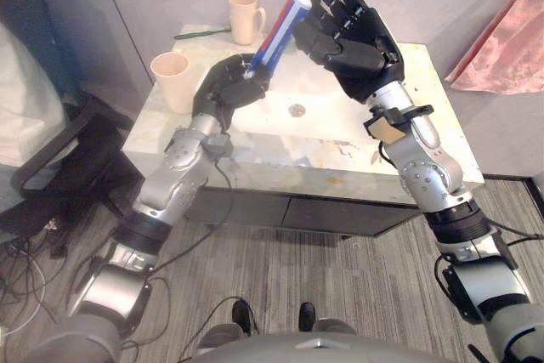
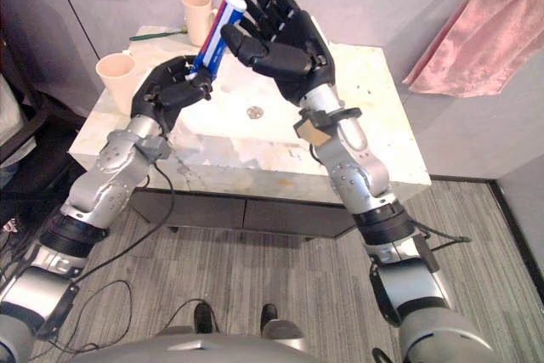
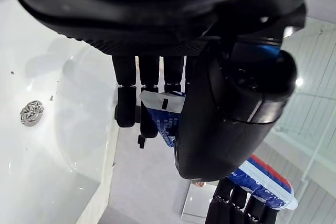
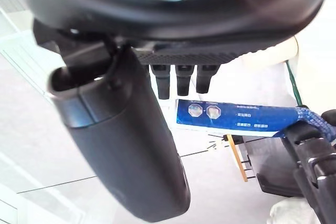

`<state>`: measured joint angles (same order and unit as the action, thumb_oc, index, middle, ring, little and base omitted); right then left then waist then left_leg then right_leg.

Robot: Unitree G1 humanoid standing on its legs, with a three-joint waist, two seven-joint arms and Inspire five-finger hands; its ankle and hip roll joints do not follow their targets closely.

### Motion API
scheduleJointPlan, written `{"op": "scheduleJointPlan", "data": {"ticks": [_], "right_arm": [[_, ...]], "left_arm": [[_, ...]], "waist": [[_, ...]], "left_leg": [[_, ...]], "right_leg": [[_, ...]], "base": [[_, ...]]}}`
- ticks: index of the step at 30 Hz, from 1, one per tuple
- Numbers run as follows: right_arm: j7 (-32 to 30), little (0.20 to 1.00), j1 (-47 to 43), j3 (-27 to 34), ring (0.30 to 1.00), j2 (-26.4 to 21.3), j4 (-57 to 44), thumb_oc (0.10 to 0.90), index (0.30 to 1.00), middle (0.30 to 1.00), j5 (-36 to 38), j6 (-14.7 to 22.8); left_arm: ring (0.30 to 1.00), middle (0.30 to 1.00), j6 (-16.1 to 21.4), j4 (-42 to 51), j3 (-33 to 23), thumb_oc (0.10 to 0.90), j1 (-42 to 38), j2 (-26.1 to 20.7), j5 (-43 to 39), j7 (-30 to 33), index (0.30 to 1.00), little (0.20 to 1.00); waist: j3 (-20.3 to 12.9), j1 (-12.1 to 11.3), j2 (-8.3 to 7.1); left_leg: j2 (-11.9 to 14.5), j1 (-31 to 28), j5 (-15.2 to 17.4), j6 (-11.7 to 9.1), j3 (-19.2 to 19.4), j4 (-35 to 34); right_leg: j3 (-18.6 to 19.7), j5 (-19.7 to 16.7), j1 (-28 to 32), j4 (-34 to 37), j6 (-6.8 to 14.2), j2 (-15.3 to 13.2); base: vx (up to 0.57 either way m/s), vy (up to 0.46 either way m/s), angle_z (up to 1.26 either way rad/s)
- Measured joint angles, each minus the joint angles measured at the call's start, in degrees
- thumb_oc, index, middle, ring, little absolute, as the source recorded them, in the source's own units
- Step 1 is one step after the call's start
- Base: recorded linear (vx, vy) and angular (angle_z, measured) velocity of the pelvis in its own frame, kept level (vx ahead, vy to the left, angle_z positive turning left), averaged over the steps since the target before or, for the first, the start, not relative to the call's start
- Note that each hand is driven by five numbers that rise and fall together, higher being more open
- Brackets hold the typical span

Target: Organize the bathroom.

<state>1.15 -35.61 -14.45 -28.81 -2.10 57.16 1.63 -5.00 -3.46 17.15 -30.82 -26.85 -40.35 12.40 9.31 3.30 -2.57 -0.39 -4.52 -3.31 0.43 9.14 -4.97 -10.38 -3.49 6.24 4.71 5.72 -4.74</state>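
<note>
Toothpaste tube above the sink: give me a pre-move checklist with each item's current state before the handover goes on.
1. Left hand curled round the toothpaste tube's lower end: ok.
2. Right hand open beside the tube: ok.
3. Right hand's fingers closed on the tube: not ok, they are straight.
4. Tube held above the sink, tilted, cap end up: ok.
5. Two cups upright on the counter: ok.
6. Cap tight: cannot tell.
</note>
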Motion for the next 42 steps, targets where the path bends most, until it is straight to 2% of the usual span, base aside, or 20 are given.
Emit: {"op": "scheduleJointPlan", "data": {"ticks": [6, 8, 9, 10, 16, 20, 35, 36, 37, 42], "right_arm": [[0.1, 0.900, 0.0, 0.0, 0.900, 0.0, 0.0, 0.800, 0.900, 0.900, 0.0, 0.0], [0.0, 0.714, 0.0, 0.0, 0.714, 0.0, 0.0, 0.676, 0.714, 0.714, 0.0, 0.0], [0.0, 0.378, 0.0, 0.0, 0.378, 0.0, 0.0, 0.452, 0.378, 0.378, 0.0, 0.0], [0.0, 0.300, 0.0, 0.0, 0.300, 0.0, 0.0, 0.400, 0.300, 0.300, -0.1, 0.0], [-0.6, 0.300, 0.0, 0.0, 0.300, 0.0, 0.0, 0.400, 0.300, 0.300, -0.1, 0.1], [-1.9, 0.300, 0.0, 2.1, 0.300, 0.0, 0.7, 0.400, 0.300, 0.300, -1.1, 1.0], [-1.8, 0.300, 0.0, 2.8, 0.300, 0.0, 0.7, 0.400, 0.300, 0.300, -1.8, 2.0], [-1.7, 0.366, 0.0, 2.8, 0.366, 0.0, 0.7, 0.444, 0.366, 0.366, -1.8, 2.0], [-1.7, 0.900, 0.0, 2.8, 0.900, 0.0, 0.7, 0.800, 0.900, 0.900, -1.8, 2.0], [-0.9, 0.900, 0.0, 2.6, 0.900, 0.0, 0.7, 0.800, 0.900, 0.900, -1.8, 1.4]], "left_arm": [[0.300, 0.300, 0.0, 0.0, 0.0, 0.400, 0.0, 0.1, 0.0, -0.1, 0.300, 0.300], [0.300, 0.300, 0.0, 0.0, 0.0, 0.400, 0.0, 0.1, 0.0, -0.1, 0.300, 0.300], [0.300, 0.300, 0.0, 0.0, 0.0, 0.400, 0.0, 0.1, 0.0, -0.1, 0.300, 0.300], [0.300, 0.300, 0.0, 0.0, 0.0, 0.400, 0.0, 0.1, 0.0, -0.2, 0.300, 0.300], [0.300, 0.300, 0.0, 0.1, 0.0, 0.400, 0.0, 0.1, 0.0, -0.4, 0.300, 0.300], [0.300, 0.300, 0.0, 1.2, 0.7, 0.400, 0.0, 0.4, -0.1, -2.9, 0.300, 0.300], [0.300, 0.300, 0.0, 1.7, 1.0, 0.400, 0.0, 1.5, -0.3, -3.6, 0.300, 0.300], [0.300, 0.300, 0.0, 1.7, 1.0, 0.400, 0.0, 1.5, -0.3, -3.6, 0.300, 0.300], [0.300, 0.300, 0.0, 1.7, 1.0, 0.400, 0.0, 1.6, -0.3, -3.6, 0.300, 0.300], [0.300, 0.300, 0.0, 1.6, 0.9, 0.400, 0.0, 1.6, -0.3, -2.4, 0.300, 0.300]], "waist": [[0.0, -0.1, 0.00], [0.0, -0.2, 0.00], [0.0, -0.2, 0.00], [0.0, -0.2, 0.00], [0.0, -0.5, 0.00], [0.0, -1.3, 0.01], [0.0, -1.4, 0.01], [0.0, -1.5, 0.01], [0.0, -1.5, 0.01], [0.0, -1.4, 0.01]], "left_leg": [[0.0, 0.0, 0.0, 0.0, 0.0, 0.0], [0.0, 0.0, 0.0, 0.0, 0.0, 0.0], [0.0, 0.0, 0.0, 0.0, 0.0, 0.0], [0.0, 0.0, 0.0, 0.0, 0.0, 0.0], [0.0, 0.0, 0.0, 0.0, -0.1, 0.0], [-0.1, 0.0, 0.0, 0.0, -0.2, 0.0], [0.0, 0.0, 0.0, 0.0, -0.1, 0.0], [-0.1, 0.0, 0.0, 0.0, -0.2, 0.0], [0.0, 0.0, 0.0, 0.0, -0.2, 0.0], [0.0, 0.0, 0.0, 0.0, -0.2, 0.0]], "right_leg": [[0.0, 0.0, 0.0, 0.0, 0.0, 0.0], [0.0, 0.0, 0.0, 0.0, 0.0, 0.0], [0.0, 0.0, 0.0, 0.0, 0.0, 0.0], [0.0, 0.0, 0.0, 0.0, 0.0, 0.0], [-0.1, 0.0, 0.0, 0.0, 0.0, 0.0], [-0.1, 0.0, 0.0, 0.0, 0.0, 0.0], [-0.1, 0.0, 0.0, 0.0, 0.0, 0.0], [-0.1, 0.0, 0.0, 0.0, 0.0, 0.0], [-0.1, 0.0, 0.0, 0.0, 0.0, 0.0], [-0.2, 0.0, 0.1, 0.0, 0.0, 0.0]], "base": [[0.00, 0.000, 0.00], [0.00, 0.000, 0.00], [0.00, 0.000, 0.00], [0.00, 0.000, 0.00], [0.00, 0.000, 0.00], [0.00, 0.000, 0.00], [0.00, 0.000, 0.00], [0.00, 0.000, 0.00], [0.00, 0.000, 0.00], [0.00, 0.000, 0.00]]}}
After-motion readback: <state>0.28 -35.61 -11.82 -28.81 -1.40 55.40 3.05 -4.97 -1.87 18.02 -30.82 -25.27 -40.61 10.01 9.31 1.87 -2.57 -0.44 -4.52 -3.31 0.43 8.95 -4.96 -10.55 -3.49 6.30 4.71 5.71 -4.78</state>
